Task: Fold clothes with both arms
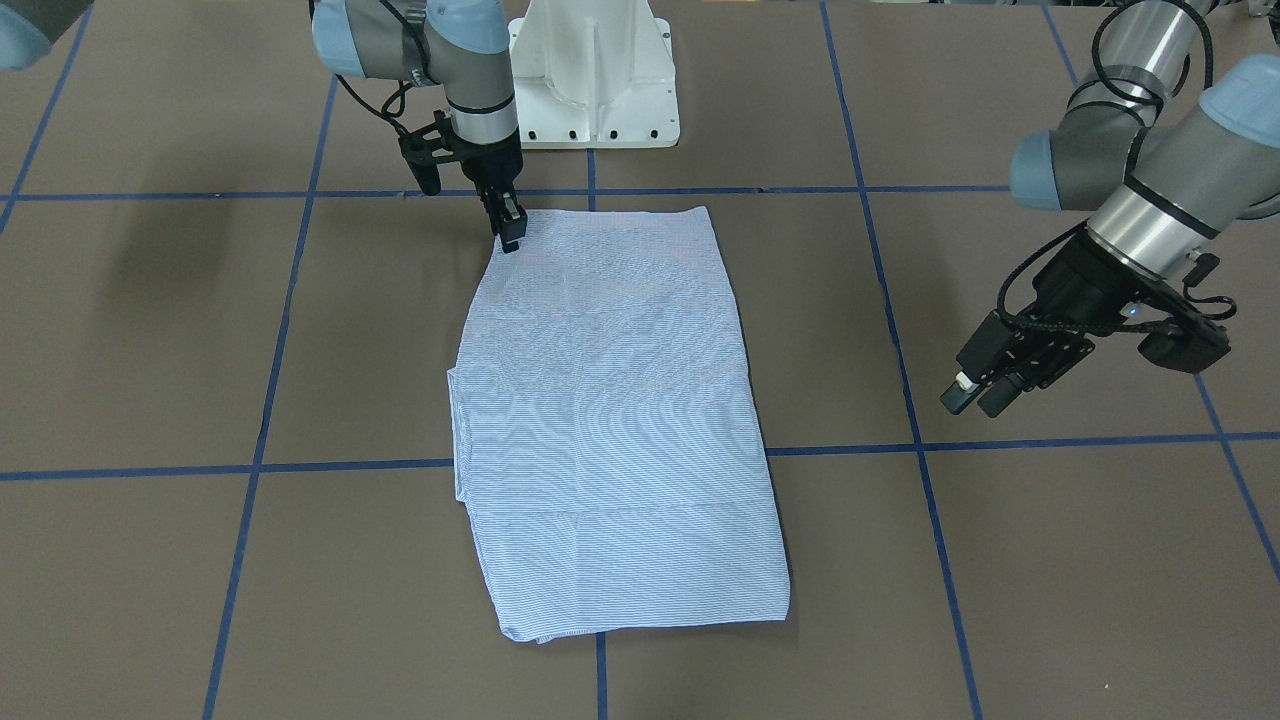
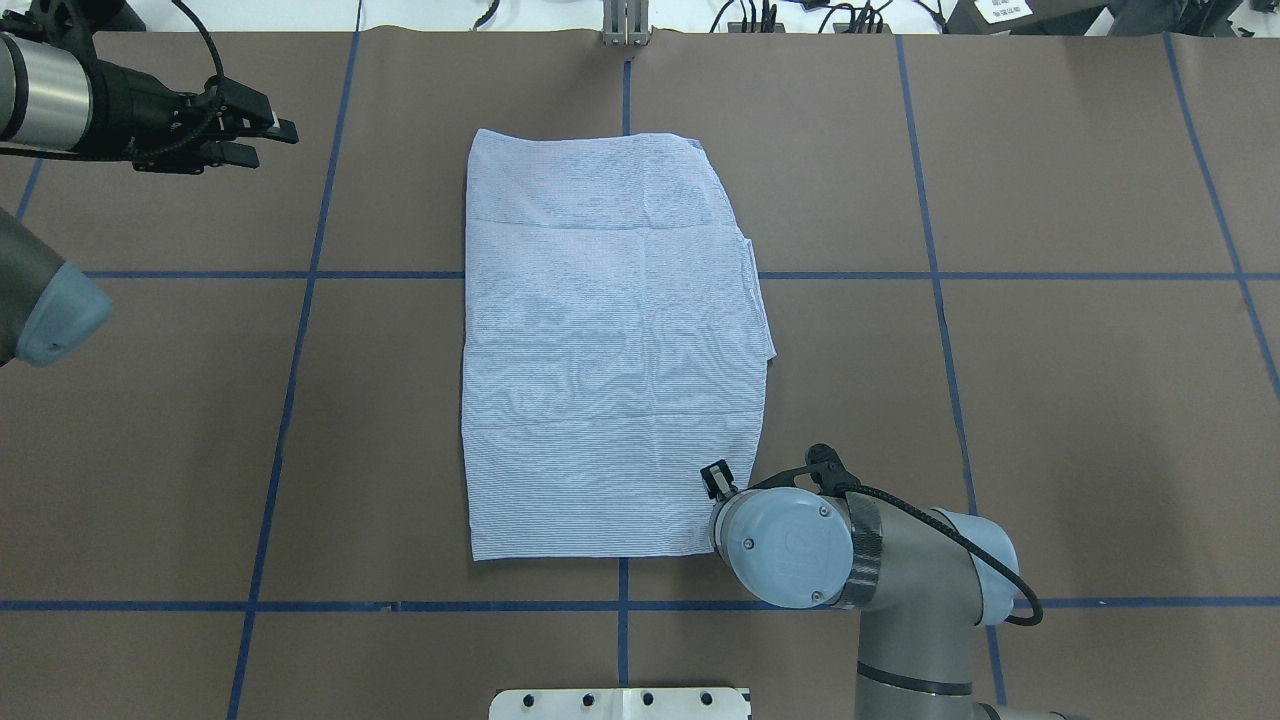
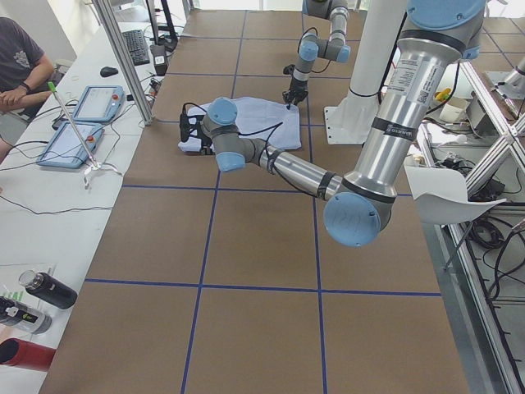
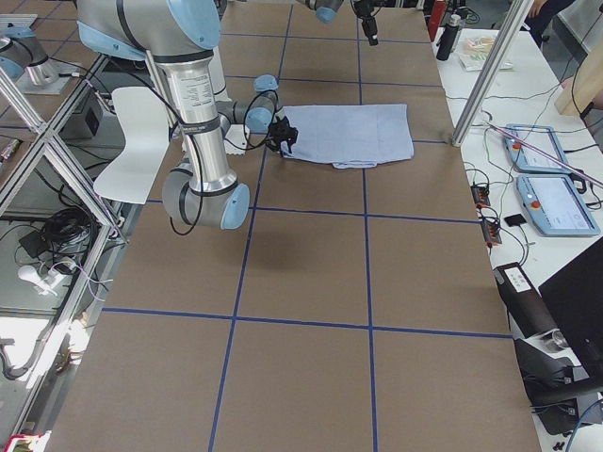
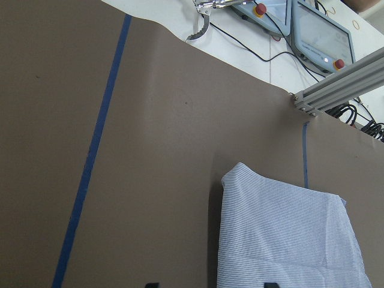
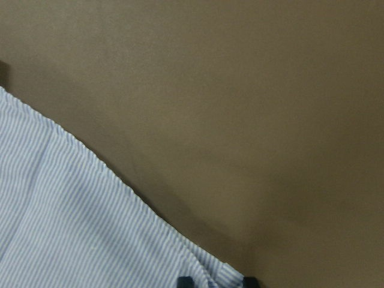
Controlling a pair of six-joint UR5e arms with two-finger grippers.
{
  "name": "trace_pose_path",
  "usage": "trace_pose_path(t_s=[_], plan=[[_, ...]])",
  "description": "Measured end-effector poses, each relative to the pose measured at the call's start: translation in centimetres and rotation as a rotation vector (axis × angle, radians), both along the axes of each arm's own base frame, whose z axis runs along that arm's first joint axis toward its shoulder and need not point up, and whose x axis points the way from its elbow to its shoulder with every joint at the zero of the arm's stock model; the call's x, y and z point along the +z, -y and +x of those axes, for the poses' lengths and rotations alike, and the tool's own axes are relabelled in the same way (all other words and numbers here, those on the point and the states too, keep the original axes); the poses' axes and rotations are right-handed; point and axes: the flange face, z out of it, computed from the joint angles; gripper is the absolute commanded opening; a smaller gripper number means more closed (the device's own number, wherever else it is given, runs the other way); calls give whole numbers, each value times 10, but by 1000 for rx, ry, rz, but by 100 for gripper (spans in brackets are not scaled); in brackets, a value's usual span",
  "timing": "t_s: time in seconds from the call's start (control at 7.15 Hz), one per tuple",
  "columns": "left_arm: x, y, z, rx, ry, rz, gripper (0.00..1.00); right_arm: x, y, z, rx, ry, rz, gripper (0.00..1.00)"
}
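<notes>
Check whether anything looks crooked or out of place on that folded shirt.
Mostly tidy, but the shirt is not a clean rectangle. On the robot's right side its long edge slants and bulges outward midway, so the layers look misaligned.

Lots of open table along both long sides of the shirt, so a gripper can slide in low from either side no problem. The left gripper sits with its jaws apart over bare table, well off the shirt's far left corner. The tight spot is the near right corner: the right gripper is closing on it and the right arm hangs right over that edge. The white base pedestal sits near the near edge, and a metal post stands just past the far edge.
</notes>
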Motion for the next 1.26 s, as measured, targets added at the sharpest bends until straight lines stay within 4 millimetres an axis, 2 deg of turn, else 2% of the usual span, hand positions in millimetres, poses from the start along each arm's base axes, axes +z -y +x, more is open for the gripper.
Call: trace_pose_path(t_s=[0.42, 0.84, 0.98, 1.12, 1.26], plan=[[2, -3, -2, 0, 0, -2, 68, -3, 0, 0, 2, 8, 0, 0], [0, -6, -3, -10, -12, -17, 73, -20, 6, 12, 9, 37, 6, 0], [-8, -15, 2, -12, -46, -55, 73, -22, 7, 17, 10, 29, 4, 0], [-18, -38, 12, -5, -96, -109, 74, -23, 7, 20, 11, 18, 1, 0], [-26, -71, 33, 4, -141, -171, 74, -23, 7, 21, 11, 14, 0, 0]])
